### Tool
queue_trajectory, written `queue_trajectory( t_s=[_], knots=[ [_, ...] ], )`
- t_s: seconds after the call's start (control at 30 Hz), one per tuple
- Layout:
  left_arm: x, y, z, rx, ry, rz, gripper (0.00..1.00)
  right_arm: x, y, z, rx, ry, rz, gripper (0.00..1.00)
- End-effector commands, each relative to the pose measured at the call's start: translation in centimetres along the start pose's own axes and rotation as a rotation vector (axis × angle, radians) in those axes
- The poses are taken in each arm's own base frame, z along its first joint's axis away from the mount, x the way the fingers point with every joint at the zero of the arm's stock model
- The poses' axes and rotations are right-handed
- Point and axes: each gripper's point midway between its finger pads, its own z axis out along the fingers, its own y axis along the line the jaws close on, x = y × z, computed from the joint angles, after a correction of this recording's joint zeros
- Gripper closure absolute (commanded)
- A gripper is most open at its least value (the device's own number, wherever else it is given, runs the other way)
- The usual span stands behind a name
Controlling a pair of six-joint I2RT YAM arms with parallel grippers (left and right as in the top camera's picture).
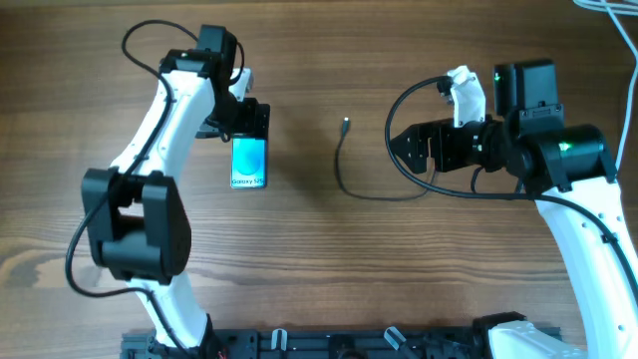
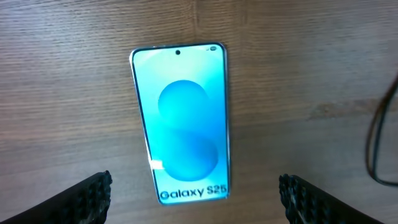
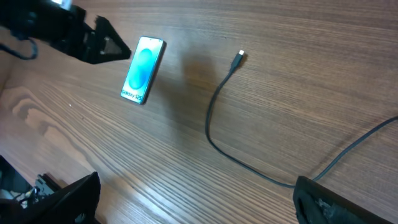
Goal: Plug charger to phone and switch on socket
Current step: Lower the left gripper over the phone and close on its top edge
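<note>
The phone [image 1: 249,164] lies flat on the wooden table with its teal screen up and the "Galaxy S25" strip at its near end. It lies in the middle of the left wrist view [image 2: 180,118] and shows in the right wrist view [image 3: 143,76]. My left gripper [image 1: 247,122] is open and hovers over the phone's far end, its fingers [image 2: 194,183] wide on either side and not touching. The charger, a thin black cable [image 1: 340,175] with a metal tip [image 1: 345,124], lies loose mid-table [image 3: 214,118]. My right gripper [image 1: 393,141] is open and empty [image 3: 196,186] to the cable's right. The socket is out of view.
A thick white cord [image 1: 610,18] runs across the top right corner. A thicker black arm cable [image 1: 397,110] loops beside the right gripper. The left arm's dark fingers [image 3: 102,46] show next to the phone in the right wrist view.
</note>
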Motion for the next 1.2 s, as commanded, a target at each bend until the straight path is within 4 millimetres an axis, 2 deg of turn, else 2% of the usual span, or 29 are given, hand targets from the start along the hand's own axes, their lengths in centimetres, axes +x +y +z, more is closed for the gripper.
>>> queue_trajectory(
  t_s=[0.0,0.17,0.3,0.43,0.63,1.0,1.17],
  knots=[
    [-0.3,-0.1,1.9,-0.01,0.028,0.019,0.08,-0.8,0.6,-0.2,-0.026,-0.017,0.003,0.0],
    [0.0,-0.1,3.7,-0.003,0.038,0.018,0.09,-0.7,0.6,-0.2,-0.026,-0.016,0.036,0.0],
    [1.3,0.0,5.4,0.003,0.061,0.012,0.08,-0.7,0.6,-0.2,-0.026,-0.016,0.036,0.0],
    [2.2,0.2,6.2,0.001,0.08,0.011,0.08,-0.7,0.6,-0.2,-0.026,-0.016,0.036,0.0],
    [2.7,0.3,7.8,-0.002,0.067,-0.113,0.09,-0.7,0.6,-0.2,-0.026,-0.014,0.037,0.0],
    [3.7,0.6,9.6,-0.007,0.067,-0.112,0.1,-0.5,0.6,-0.2,-0.026,-0.008,0.039,0.0],
    [4.4,1.5,10.6,-0.047,0.061,-0.11,0.1,-0.5,0.6,-0.2,-0.026,-0.008,0.036,0.0]
  ],
)
